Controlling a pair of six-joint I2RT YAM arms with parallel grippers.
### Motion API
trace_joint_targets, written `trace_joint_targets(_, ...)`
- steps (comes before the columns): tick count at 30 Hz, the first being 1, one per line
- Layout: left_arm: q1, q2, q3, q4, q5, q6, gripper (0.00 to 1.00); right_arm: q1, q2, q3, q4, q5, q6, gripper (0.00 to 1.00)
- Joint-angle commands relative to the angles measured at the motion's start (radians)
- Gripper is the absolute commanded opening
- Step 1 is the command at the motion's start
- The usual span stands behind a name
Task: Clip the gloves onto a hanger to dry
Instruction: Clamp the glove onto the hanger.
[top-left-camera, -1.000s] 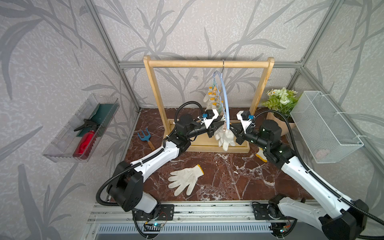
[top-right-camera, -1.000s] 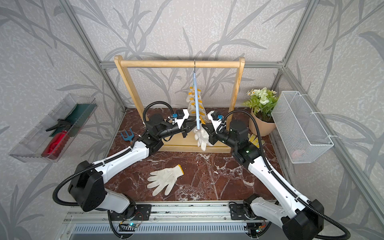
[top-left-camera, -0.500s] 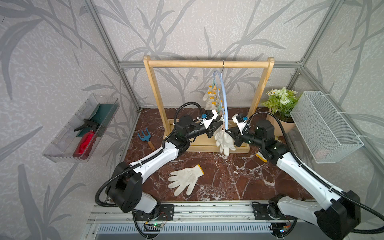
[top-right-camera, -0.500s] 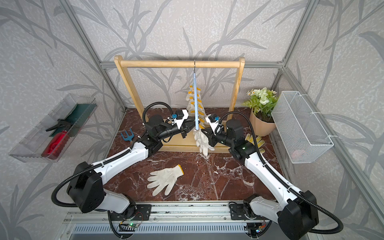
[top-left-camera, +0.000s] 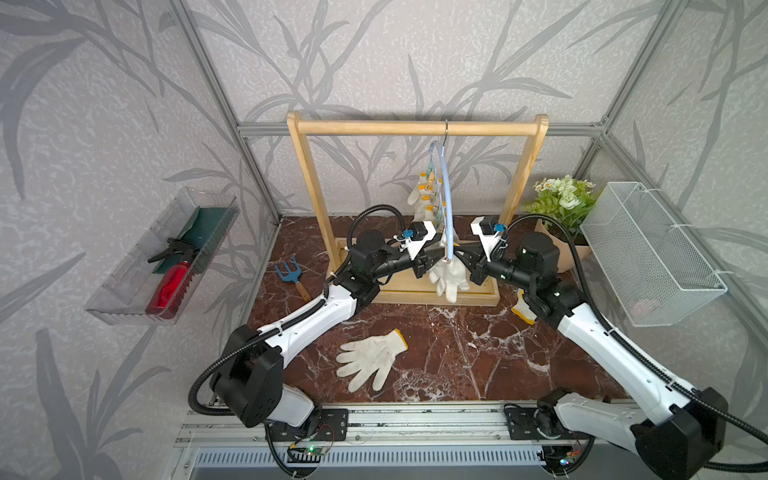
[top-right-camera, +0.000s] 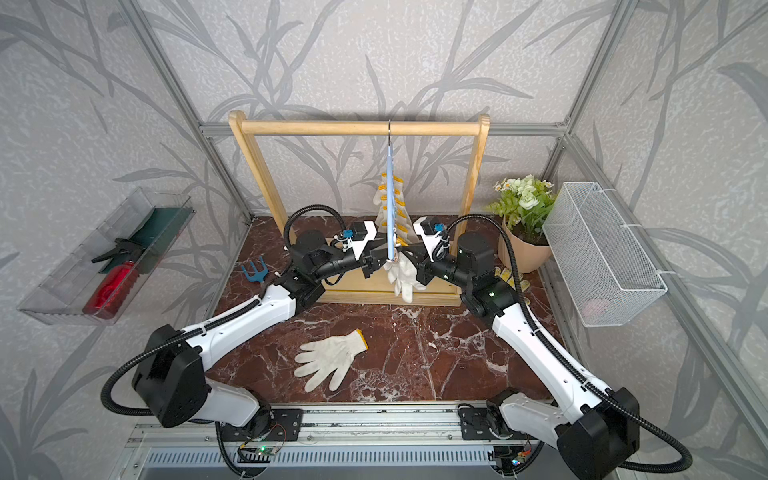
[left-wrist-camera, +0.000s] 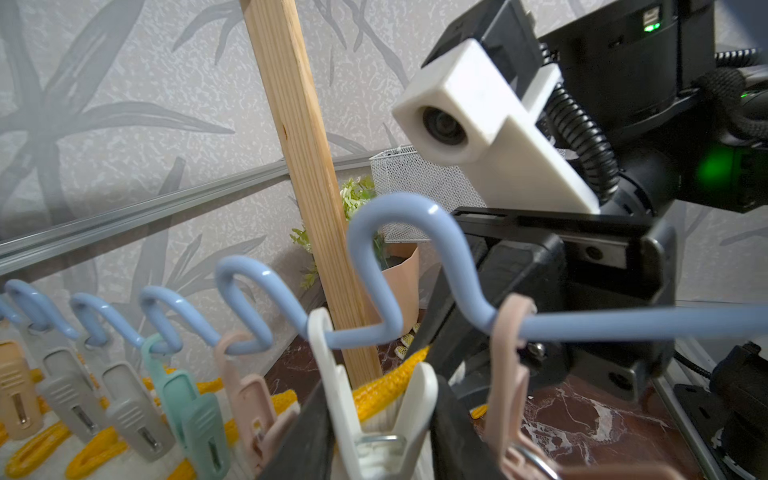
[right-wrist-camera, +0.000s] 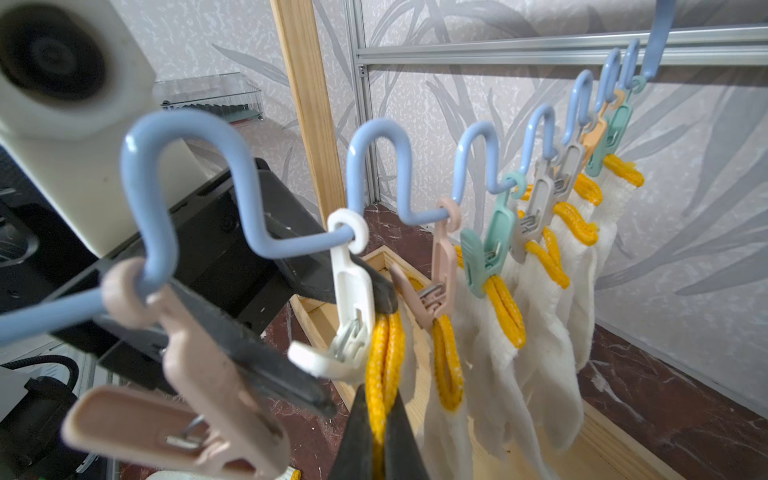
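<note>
Now | arms outstretched | right tool (right-wrist-camera: 380, 401) pinches glove (top-left-camera: 451, 279) | left tool (left-wrist-camera: 378, 424) straddles clip (left-wrist-camera: 330, 365) (grip unclear)

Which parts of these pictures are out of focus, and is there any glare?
Left wrist view: the white clip nearest the lens is soft, and the hanger wire shows small glints. Right wrist view: the near pink clip is blurred, the hung gloves crisp. In both top views: sharp and evenly lit.

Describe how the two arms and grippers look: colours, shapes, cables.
The left arm and the right arm have white shells and black rounded joints. A black corrugated cable runs along each. White camera housings sit on the wrists. Gripper fingers are flat and black.
</note>
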Motion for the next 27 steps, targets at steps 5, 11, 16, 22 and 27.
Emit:
trace_joint_targets(5,-0.004,-0.022,0.010,0.046,0.015,-0.023,0.41,-0.002,-0.031,0.035,0.034,-0.020,0.009,0.00)
trace_joint_targets(11,-0.005,-0.032,0.020,0.045,0.004,-0.027,0.43,-0.002,-0.027,0.030,0.034,-0.015,0.009,0.00)
trace_joint_targets(16,-0.004,-0.030,0.026,0.041,0.009,-0.031,0.44,-0.003,-0.026,0.030,0.038,-0.017,0.009,0.00)
trace_joint_targets(22,-0.006,-0.028,0.029,0.042,0.005,-0.036,0.42,-0.002,-0.023,0.028,0.033,-0.018,0.008,0.00)
trace_joint_targets(27,-0.006,-0.028,0.036,0.041,0.004,-0.040,0.42,-0.003,-0.018,0.024,0.035,-0.020,0.008,0.00)
